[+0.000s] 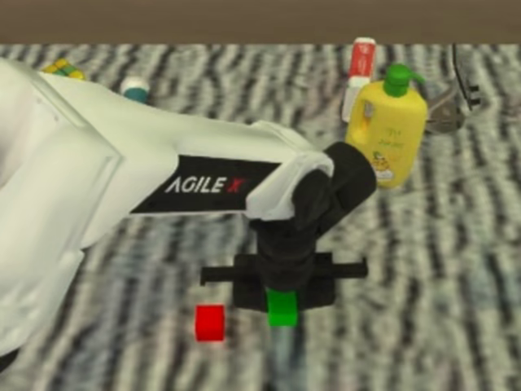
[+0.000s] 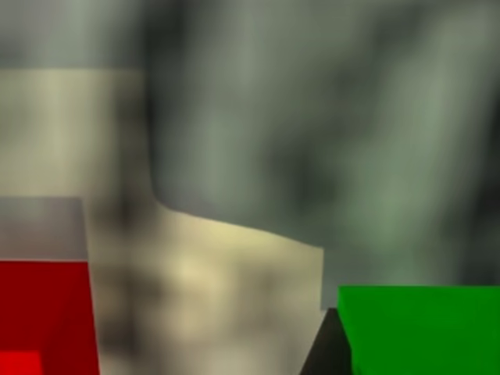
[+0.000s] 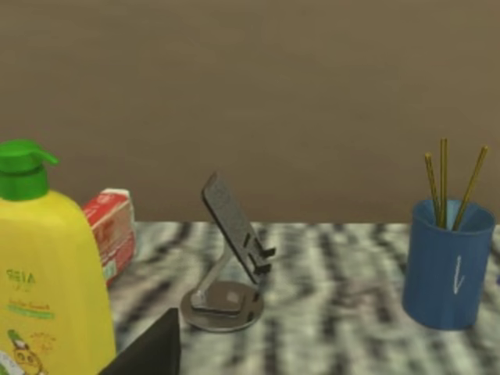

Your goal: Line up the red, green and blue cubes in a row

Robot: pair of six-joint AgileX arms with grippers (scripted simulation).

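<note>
At the top view's far left edge, well behind our fingers, a corner of the multicoloured puzzle cube (image 1: 63, 70) shows past our left arm, with a teal-and-white capped object (image 1: 135, 88) near it. The red cube (image 1: 210, 322) rests on the striped table (image 1: 456, 309) just to the left of our left gripper (image 1: 282, 308), apart from it; in the left wrist view the red cube (image 2: 45, 316) sits to one side with bare table between it and the green one. The green cube (image 1: 283, 309) is directly under our left gripper, partly hidden by the black gripper body, and the left wrist view shows the green cube (image 2: 422, 330) close up against a dark finger (image 2: 324, 348). We cannot tell how far our left fingers are parted or whether they grip the green cube. The blue cube appears in none of our views.

Farther right and behind the fingers stand a yellow pump bottle (image 1: 388, 134), a red-and-white carton (image 1: 360, 69) and a grey phone stand (image 1: 448, 110). Our right wrist view shows the bottle, carton, stand and a blue pen cup (image 3: 447, 262); a dark finger of our right gripper shows at the bottom edge.
</note>
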